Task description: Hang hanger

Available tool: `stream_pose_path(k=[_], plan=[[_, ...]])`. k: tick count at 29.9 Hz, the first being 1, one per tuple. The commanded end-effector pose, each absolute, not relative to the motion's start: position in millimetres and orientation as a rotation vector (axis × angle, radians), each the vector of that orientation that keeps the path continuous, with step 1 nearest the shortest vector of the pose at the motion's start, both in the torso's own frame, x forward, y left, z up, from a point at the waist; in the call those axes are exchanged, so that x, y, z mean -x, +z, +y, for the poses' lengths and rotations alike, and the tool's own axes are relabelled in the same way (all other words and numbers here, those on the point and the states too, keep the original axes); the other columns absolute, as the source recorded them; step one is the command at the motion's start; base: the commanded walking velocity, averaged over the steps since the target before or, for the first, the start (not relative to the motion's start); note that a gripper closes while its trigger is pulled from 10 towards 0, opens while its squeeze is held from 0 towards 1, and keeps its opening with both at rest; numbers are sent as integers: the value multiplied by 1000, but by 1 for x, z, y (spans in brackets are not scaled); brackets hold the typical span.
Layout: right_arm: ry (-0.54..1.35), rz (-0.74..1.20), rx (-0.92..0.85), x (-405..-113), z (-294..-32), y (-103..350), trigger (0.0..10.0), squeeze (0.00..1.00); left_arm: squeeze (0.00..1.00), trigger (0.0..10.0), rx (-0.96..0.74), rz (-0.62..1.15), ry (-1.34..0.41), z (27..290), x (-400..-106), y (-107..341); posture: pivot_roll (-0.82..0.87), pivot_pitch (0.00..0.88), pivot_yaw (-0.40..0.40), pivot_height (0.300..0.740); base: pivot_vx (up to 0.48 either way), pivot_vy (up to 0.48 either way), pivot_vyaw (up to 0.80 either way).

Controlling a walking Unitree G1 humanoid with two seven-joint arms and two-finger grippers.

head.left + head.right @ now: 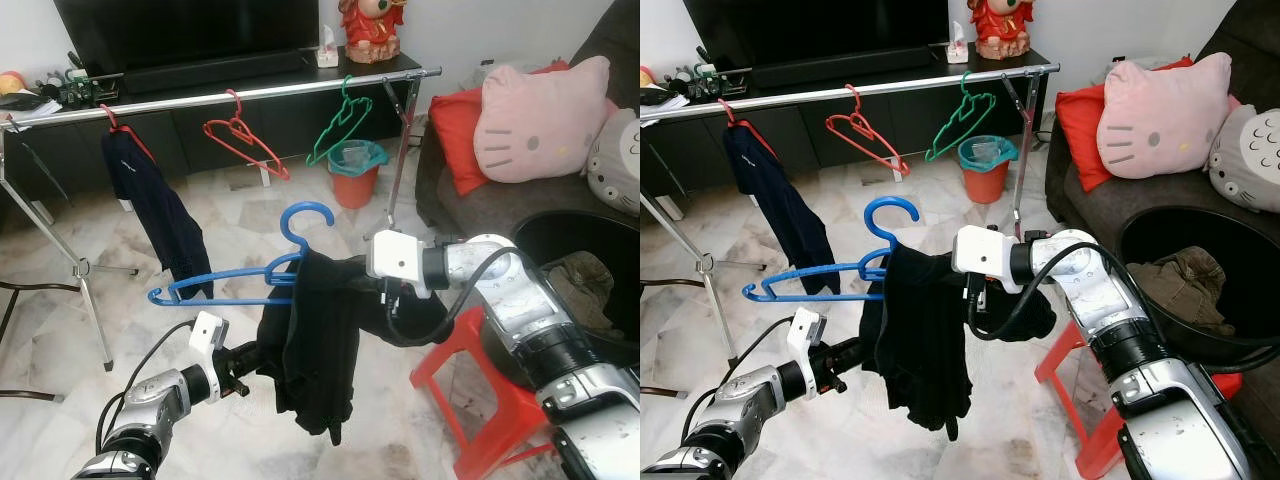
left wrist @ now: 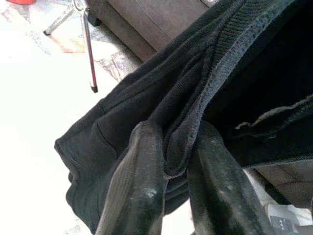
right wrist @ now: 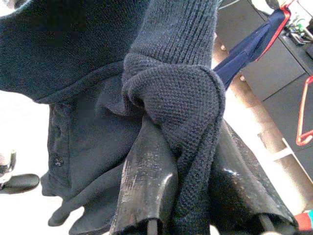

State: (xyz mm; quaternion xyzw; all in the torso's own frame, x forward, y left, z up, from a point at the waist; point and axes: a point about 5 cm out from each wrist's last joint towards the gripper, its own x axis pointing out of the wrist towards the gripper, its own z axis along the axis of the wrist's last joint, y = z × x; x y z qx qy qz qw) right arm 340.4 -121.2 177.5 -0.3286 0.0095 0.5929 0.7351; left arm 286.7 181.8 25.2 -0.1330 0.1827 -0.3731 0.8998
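Scene: a living room with a long silver metal clothes rail (image 1: 300, 88) standing in front of a dark TV cabinet; every place below is given relative to this rail.
Already on the rail: a dark navy garment on a red hanger (image 1: 150, 200) near its left end, an empty red wire hanger (image 1: 243, 137) near the middle, and an empty green plastic hanger (image 1: 340, 125) towards the right end.
Task's thing: a blue plastic hanger (image 1: 240, 275) held in mid-air well in front of and below the rail, hook upward, not touching it.
Garment: a black knitted garment (image 1: 315, 340) draped bunched over the right half of the blue hanger, the left half bare.
Left gripper (image 2: 171, 196): low, in front of the rail, its jaws clamped on a fold of the black garment's edge.
Right gripper (image 3: 190, 196): at the garment's upper right side, its jaws closed on a knot of the knitted cloth.
Done so far: the garment appears to be partly on the blue hanger and lifted.
Left to do: judging from this, the garment probably needs spreading, then the hook must go up and over the rail, likely in the free gap between the red and green hangers.
Nearby: a red plastic stool (image 1: 480, 400) stands below the right arm, nearer than the rail.
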Motion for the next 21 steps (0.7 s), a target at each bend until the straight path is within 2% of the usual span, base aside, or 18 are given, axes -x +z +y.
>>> stream_pose_path(k=[1,6,11,16,21], plan=[[1286,-22,713,-342,-120,186,0,0,0,0,276,389,-749,186,-284,22,-26,0,55,740,0,0,0],[1279,-27,710,-343,-120,186,0,0,0,0,256,392,-690,189,-284,20,-26,0,55,740,0,0,0],[1248,-13,714,-345,-124,182,0,0,0,0,146,492,-590,200,-273,3,-20,0,60,740,0,0,0],[1212,-11,704,-346,-127,180,0,0,0,0,114,527,-533,204,-268,-3,-20,0,63,740,0,0,0],[1153,-27,637,-349,-129,174,0,0,0,0,38,598,-404,214,-261,-14,-17,0,65,740,0,0,0]])
